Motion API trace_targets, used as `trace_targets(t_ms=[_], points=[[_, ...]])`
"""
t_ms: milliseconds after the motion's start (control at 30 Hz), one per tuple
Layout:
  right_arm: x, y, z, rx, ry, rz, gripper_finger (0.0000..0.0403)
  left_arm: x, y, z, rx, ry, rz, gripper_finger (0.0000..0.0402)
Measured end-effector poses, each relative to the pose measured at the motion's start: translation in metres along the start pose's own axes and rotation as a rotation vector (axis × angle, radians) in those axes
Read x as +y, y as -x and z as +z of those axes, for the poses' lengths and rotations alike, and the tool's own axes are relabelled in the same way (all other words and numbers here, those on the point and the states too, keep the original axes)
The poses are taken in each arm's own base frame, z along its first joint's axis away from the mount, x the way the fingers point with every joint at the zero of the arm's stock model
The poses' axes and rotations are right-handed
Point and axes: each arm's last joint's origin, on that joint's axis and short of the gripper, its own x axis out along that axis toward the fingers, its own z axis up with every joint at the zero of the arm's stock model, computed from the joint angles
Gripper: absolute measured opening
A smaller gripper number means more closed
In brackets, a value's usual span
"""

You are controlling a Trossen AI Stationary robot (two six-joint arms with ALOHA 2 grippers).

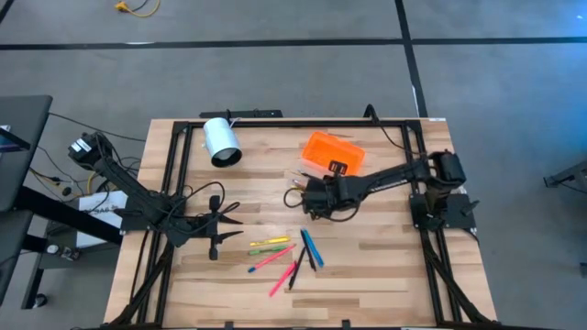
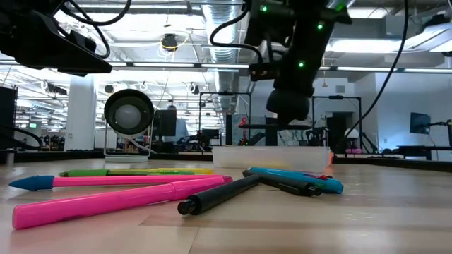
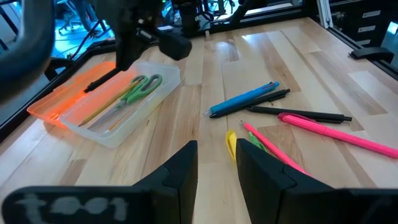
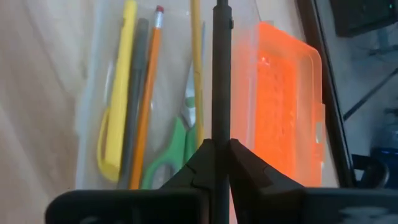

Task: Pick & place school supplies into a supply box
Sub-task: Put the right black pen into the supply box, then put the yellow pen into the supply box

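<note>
The supply box lies open at the far middle of the table, its orange lid (image 1: 335,153) beside its clear base (image 4: 93,93). A yellow pen (image 4: 118,93), an orange pencil (image 4: 146,93) and green-handled scissors (image 3: 140,87) lie in the base. My right gripper (image 4: 215,146) hangs over the base, shut on a black pen (image 4: 219,74). My left gripper (image 3: 217,168) stands open at the table's left (image 1: 220,225), touching nothing. Loose pens lie on the wood at the near middle: pink (image 2: 106,197), black (image 2: 219,194), blue (image 2: 296,180) and yellow-green (image 2: 134,171). My right gripper pinches the black pen's shaft (image 4: 217,127) between its two fingers. The fingers slant down from above. The pen sticks out ahead of the fingertips and runs along the box's length, over the things in the base. Whether its far end (image 3: 93,85) touches the box, I cannot tell.
A white cylinder (image 1: 221,142) is held up on a thin stand at the far left. A dark metal frame (image 1: 179,174) runs along the table's sides and far edge. Bare wood lies between my left gripper and the box.
</note>
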Motion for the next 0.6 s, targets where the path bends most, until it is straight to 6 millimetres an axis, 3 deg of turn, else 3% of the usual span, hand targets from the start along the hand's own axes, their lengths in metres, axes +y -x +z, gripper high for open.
trace_targets(t_ms=[367,600], points=[[-0.014,-0.013,0.005,0.014,-0.069,0.032,0.0074,0.0,0.0,0.0,0.0,0.005,0.0,0.01],[-0.011,-0.011,0.005,0.001,-0.068,0.033,0.0117,0.0,0.0,0.0,0.0,0.006,0.0,0.01]])
